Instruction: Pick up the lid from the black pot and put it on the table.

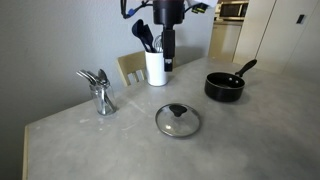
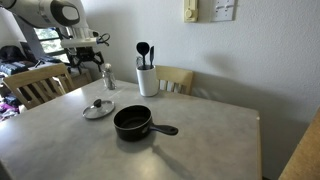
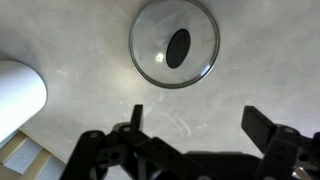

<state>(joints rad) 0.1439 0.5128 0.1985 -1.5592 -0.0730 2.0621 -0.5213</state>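
The lid (image 1: 178,120), clear glass with a black knob, lies flat on the table (image 1: 90,150), apart from the black pot (image 1: 224,87), which stands uncovered with its handle angled up. Both show in an exterior view too, the lid (image 2: 98,108) and the pot (image 2: 133,123). My gripper (image 1: 168,60) hangs well above the table, open and empty. In the wrist view the lid (image 3: 174,42) lies on the table (image 3: 80,50) beyond the open fingers (image 3: 197,125).
A white utensil holder (image 1: 155,67) with black utensils stands at the table's far edge; it also shows in an exterior view (image 2: 147,80). A metal utensil stand (image 1: 100,92) is to one side. Wooden chairs (image 2: 30,85) stand around the table.
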